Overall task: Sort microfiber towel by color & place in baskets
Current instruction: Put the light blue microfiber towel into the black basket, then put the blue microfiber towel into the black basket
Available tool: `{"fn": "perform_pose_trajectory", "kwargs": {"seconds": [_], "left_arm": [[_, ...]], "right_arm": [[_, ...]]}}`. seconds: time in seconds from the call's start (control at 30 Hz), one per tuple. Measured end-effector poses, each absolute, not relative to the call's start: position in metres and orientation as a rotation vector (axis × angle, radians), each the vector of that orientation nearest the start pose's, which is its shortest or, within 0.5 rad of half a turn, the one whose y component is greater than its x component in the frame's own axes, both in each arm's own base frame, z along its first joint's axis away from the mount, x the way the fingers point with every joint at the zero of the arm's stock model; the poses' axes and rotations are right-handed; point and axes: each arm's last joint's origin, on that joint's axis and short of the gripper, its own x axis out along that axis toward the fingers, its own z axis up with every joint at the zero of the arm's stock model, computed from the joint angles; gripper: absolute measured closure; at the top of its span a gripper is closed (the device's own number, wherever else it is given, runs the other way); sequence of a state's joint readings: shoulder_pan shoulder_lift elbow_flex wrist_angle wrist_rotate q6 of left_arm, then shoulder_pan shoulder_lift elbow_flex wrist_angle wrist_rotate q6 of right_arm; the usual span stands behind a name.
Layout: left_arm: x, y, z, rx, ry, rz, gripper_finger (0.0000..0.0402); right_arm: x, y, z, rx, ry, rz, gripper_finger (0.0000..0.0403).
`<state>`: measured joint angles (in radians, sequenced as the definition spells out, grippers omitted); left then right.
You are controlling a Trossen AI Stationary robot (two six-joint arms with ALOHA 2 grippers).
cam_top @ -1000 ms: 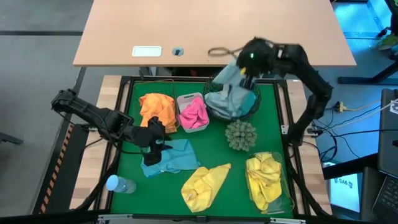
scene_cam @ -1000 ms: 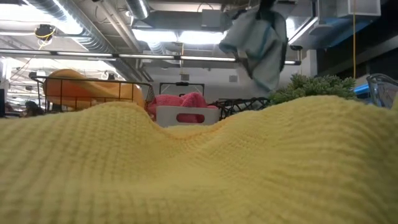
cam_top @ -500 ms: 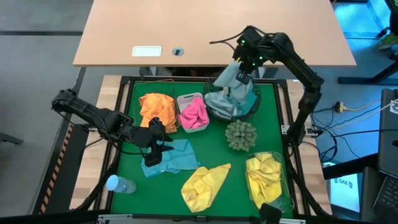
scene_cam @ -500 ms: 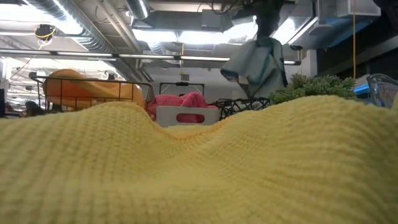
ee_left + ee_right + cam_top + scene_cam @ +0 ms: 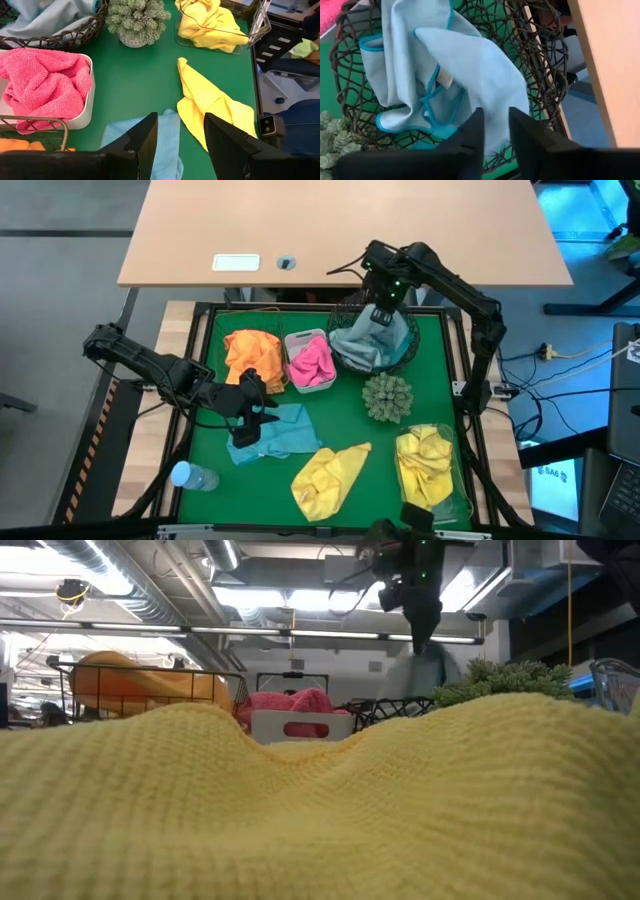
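Microfiber towels lie sorted and unsorted around a spiky grey-green ball plant (image 5: 387,396) that stands mid-mat on the green work surface (image 5: 330,412). Just behind the plant sits the round black wire-mesh basket (image 5: 404,352), holding light blue towels (image 5: 368,340); one towel drapes over its rim. The right gripper (image 5: 378,305) hangs over this basket's far side, its fingers (image 5: 470,135) a narrow gap apart just over the blue cloth; whether they grip the cloth cannot be told.

Beside that basket, toward the left arm, the small white rectangular plastic tub (image 5: 296,340) holds a pink towel (image 5: 312,364). Next along, the dark square wire-grid basket (image 5: 218,340) holds an orange towel (image 5: 252,354); the wires are hard to make out from above.

In front of the plant, toward the right arm's side, the clear rectangular plastic tray (image 5: 462,480) holds a yellow towel (image 5: 424,462); its clear walls barely show. A second yellow towel (image 5: 328,476) lies loose on the mat in front of the plant, and it fills most of the low view, hiding the mat and the lower parts of everything beyond.

Left of the plant, the left gripper (image 5: 248,420) rests over a loose blue towel (image 5: 286,432), fingers (image 5: 142,142) partly open and holding nothing. A clear bottle with a blue cap (image 5: 192,477) stands near the mat's front left corner.
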<state>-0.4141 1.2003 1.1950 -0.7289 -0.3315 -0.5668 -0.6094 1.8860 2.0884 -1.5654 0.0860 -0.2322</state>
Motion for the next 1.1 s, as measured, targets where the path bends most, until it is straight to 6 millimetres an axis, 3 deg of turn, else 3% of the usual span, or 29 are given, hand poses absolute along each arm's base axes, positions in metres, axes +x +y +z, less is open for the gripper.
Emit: {"fn": "perform_pose_trajectory", "kwargs": {"seconds": [0.23,0.53,0.77,1.1], "left_arm": [[0.231,-0.093,0.336,-0.259,0.713,0.117,0.0248],[0.25,-0.106,0.312,-0.26,0.854,0.043,0.0248],[0.267,-0.114,0.285,-0.23,0.954,0.055,0.0248],[0.292,-0.127,0.234,-0.207,1.13,0.101,0.0248]], "right_arm": [[0.286,-0.203,0.367,0.175,1.399,-0.421,0.0235],[0.276,-0.189,0.386,0.219,1.31,-0.378,0.0215],[0.276,-0.154,0.405,0.265,1.191,-0.166,0.0215],[0.299,-0.086,0.41,0.124,1.19,0.053,0.0215]]}}
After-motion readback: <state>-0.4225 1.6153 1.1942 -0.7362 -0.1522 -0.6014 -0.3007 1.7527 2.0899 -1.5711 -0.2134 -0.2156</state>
